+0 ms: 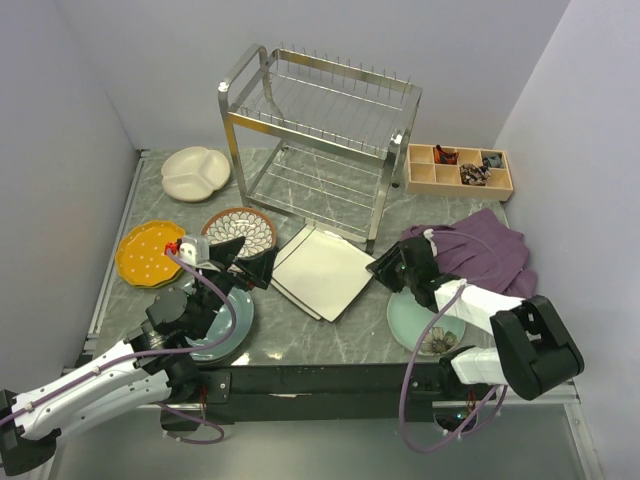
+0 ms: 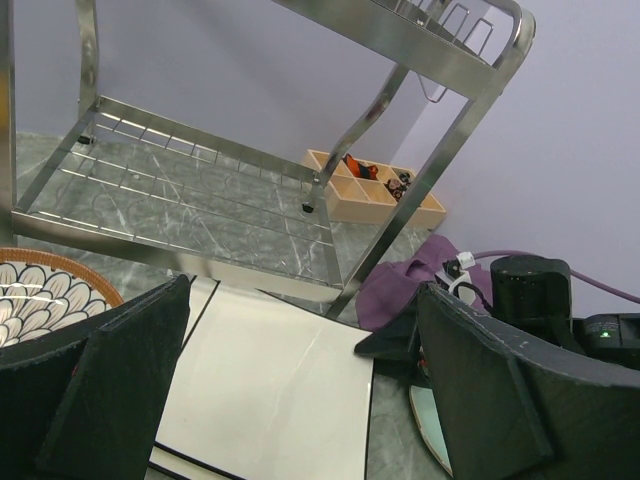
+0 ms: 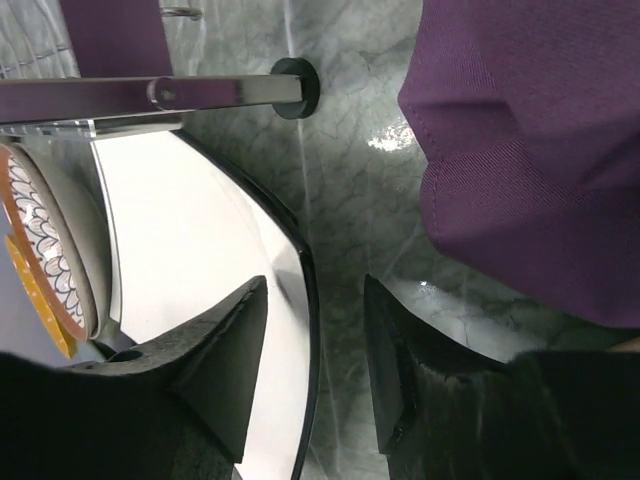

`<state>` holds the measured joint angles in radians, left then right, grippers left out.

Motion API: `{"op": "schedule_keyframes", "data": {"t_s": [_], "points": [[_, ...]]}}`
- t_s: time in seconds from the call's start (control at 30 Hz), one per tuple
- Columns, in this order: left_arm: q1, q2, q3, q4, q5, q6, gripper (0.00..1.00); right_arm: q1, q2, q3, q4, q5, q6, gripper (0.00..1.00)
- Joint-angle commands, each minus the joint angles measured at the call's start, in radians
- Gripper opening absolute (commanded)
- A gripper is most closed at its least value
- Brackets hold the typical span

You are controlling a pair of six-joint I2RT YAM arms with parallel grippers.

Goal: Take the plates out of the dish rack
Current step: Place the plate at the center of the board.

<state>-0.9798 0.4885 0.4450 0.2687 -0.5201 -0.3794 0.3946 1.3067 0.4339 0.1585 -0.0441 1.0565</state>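
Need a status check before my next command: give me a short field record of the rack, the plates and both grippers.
dish rack: no plates on either tier
plates out of rack: cream divided plate, orange dotted plate, brown petal plate, grey-blue plate, white square plates, pale green plate
left gripper: open, empty, beside the white square plates
right gripper: open, jaws either side of the square plates' dark rim; contact cannot be told
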Motion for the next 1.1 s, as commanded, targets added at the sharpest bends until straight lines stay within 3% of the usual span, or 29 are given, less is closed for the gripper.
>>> {"op": "schedule_keyframes", "data": {"t_s": [0.0,0.3,0.4,0.53,0.63,1.07], "points": [[-0.003,0.004,0.000,0.029,0.009,0.011,0.99,-0.003,-0.075,0.006,-0.005,0.039,0.003,0.49],[-0.003,0.005,0.000,0.033,0.012,0.013,1.00,0.004,-0.104,-0.014,0.002,0.013,0.016,0.41],[-0.003,0.008,0.000,0.033,0.012,0.011,0.99,0.023,-0.095,-0.018,0.018,0.023,0.020,0.34],[-0.003,0.012,0.000,0.033,0.006,0.013,1.00,0.035,-0.090,-0.018,0.033,0.033,0.026,0.16],[-0.003,0.012,0.000,0.033,0.003,0.013,0.99,0.038,-0.069,-0.008,0.032,0.032,0.022,0.11],[-0.003,0.004,0.000,0.032,0.005,0.016,1.00,0.038,-0.004,0.017,0.065,0.043,0.019,0.08]]}}
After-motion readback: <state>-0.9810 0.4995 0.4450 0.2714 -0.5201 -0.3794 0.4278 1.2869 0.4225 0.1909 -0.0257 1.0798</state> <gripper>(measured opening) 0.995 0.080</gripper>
